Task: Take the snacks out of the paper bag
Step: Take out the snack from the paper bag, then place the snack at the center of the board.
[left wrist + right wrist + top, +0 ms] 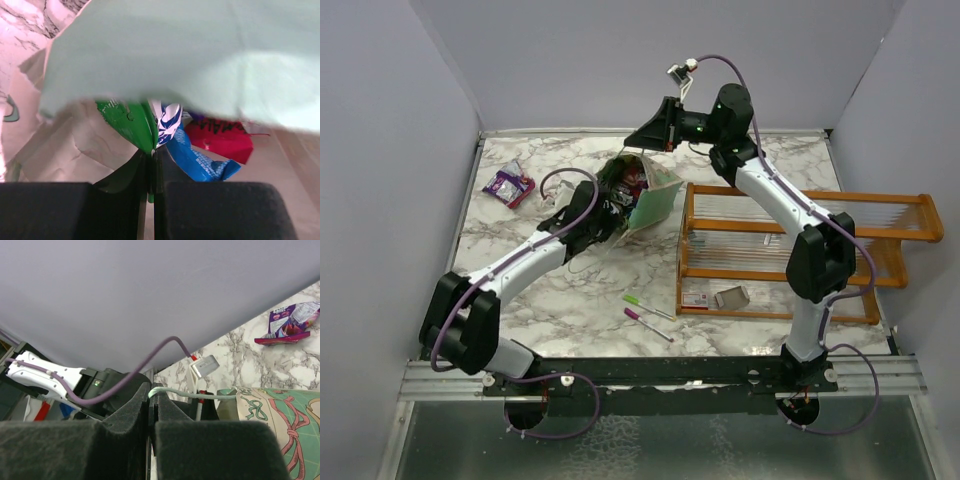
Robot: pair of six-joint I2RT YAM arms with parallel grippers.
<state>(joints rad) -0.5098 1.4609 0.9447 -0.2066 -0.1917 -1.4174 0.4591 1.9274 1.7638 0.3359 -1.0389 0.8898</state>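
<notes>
Left gripper (151, 156): jaws pinched shut on the lower corner of the green packet (125, 119), inside the bag's mouth.
Right gripper (151, 390): jaws closed on the string handle (195, 394). The thin pale cord runs out from between the fingers to the bag's rim.
Paper bag (655, 200): 1, mint-green paper printed with pink and green ribbon bows, with a cream, creased lining. It is tilted, mouth toward the left jaws, rim just beside the right jaws.
Bag flap (200, 55): a smooth pale-mint sheet arching just above the left jaws.
Snacks in the bag: 3 can be told apart ahead of the left jaws.
- green packet: glossy crinkled foil tapering to the pinched corner.
- blue packet (195, 157): shiny, twisted, with white print, just beside the right-hand finger.
- red packet (220, 137): flat with dark lettering, farther in, behind the blue one.
- Anything deeper is hidden by the flap.
Snack out of the bag: 1 purple packet (508, 185), flat and shiny, on the marble-patterned table (570, 300), well apart from both jaws.
Pens: 2, thin, 1 green-capped (647, 305) and 1 pink (648, 325). They lie near each other, nearer the robot than the left jaws.
Rack (800, 240): 1, orange wood with thin rods, beside the bag and well apart from both jaws.
On the rack's near shelf: 1 small white card (697, 298) and 1 small grey packet (731, 296). Print too small to read.
</notes>
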